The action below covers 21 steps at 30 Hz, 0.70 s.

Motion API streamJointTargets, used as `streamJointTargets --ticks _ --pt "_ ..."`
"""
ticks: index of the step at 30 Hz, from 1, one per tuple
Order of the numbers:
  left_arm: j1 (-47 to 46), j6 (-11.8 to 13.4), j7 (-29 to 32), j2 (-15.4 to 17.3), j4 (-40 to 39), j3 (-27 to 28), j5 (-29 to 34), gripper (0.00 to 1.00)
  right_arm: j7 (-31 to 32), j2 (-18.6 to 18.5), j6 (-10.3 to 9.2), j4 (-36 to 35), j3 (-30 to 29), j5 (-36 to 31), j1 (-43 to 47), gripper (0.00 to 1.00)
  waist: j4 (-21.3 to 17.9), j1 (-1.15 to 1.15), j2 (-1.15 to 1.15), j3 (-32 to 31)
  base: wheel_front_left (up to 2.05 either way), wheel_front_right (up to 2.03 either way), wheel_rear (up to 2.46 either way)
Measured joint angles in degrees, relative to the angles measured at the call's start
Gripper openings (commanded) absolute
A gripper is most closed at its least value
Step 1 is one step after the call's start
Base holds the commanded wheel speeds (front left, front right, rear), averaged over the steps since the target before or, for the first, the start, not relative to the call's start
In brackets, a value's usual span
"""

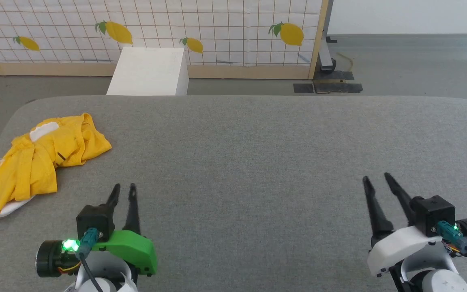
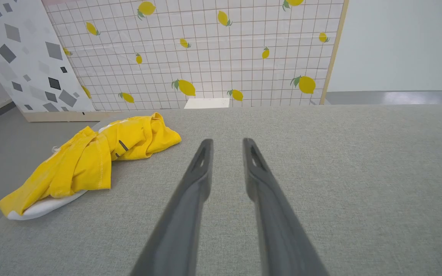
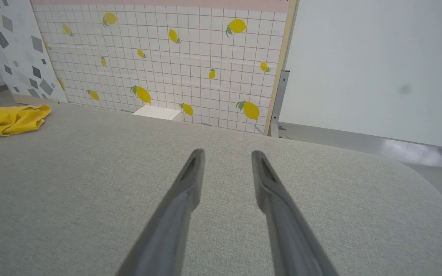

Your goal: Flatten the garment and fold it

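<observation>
The bright yellow short-sleeved cotton T-shirt (image 1: 43, 158) lies crumpled in a heap along the left edge of the grey fabric-covered table (image 1: 249, 154), a white patch peeking out at its near end. The left gripper (image 1: 124, 185) hovers near the shirt without touching it, dark fingers slightly parted, empty. The right gripper (image 1: 376, 177) is well apart from the shirt, fingers spread, holding nothing.
</observation>
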Motion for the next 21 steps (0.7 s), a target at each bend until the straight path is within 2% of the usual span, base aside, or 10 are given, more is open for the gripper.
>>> streamJointTargets --ticks 21 --pt "-0.1 0.6 -2.0 0.0 2.2 -0.9 -1.5 1.00 -2.1 0.0 0.00 2.2 -1.2 2.8 0.0 1.00 0.8 0.00 0.00 -0.1 0.00 0.00 0.00"
